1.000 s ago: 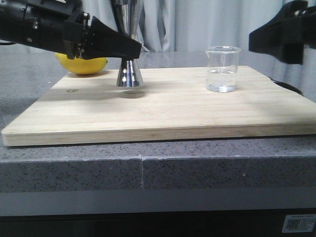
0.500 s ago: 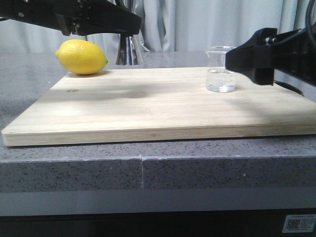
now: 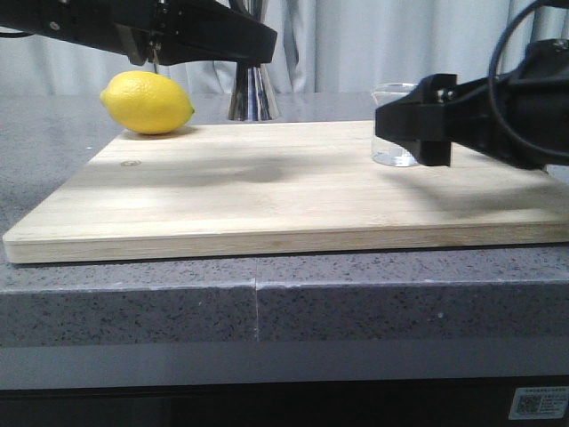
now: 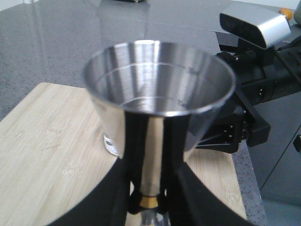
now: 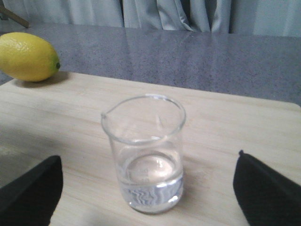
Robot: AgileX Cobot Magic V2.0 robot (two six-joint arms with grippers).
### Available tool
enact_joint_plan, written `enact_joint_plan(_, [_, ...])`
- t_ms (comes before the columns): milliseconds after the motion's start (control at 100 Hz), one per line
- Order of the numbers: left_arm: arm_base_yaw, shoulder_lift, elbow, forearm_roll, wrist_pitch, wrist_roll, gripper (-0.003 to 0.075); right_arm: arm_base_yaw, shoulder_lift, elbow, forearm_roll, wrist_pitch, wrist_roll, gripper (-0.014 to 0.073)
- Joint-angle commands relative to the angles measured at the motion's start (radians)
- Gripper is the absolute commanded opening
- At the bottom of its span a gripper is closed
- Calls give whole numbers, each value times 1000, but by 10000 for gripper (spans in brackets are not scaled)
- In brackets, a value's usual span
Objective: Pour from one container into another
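The left tool (image 4: 149,207) pinches the steel jigger (image 4: 157,106) at its gold waist and holds it upright in the air, clear of the wooden board (image 3: 267,191), toward the board's eleven o'clock. The glass beaker (image 5: 146,153) stands on the board at about two o'clock, a little clear liquid in its bottom. The right tool (image 5: 146,188) is spread wide, one finger on each side of the beaker, not touching. To do this well, I judge it should centre on the glass, close gently below the lip, lift level, and leave the spout facing the jigger. The lemon (image 3: 147,103) lies apart at ten o'clock.
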Motion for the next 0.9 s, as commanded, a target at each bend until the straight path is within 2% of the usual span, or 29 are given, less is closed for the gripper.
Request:
enact_joint_plan(0, [-9, -55, -28, -70, 107, -10, 71, -2, -5, -46, -23, -89, 14, 666])
enact_joint_plan(460, [-9, -55, -28, -69, 107, -12, 71, -2, 93, -123, -42, -104, 18, 661])
enact_joint_plan(530, [-9, -55, -28, -69, 107, -12, 71, -2, 93, -123, -42, -104, 18, 631])
enact_joint_plan(780, [-9, -55, -28, -69, 107, -12, 71, -2, 93, -123, -42, -104, 18, 439])
enact_joint_plan(890, [-9, -55, -28, -69, 107, -12, 71, -2, 93, -123, -42, -104, 18, 416])
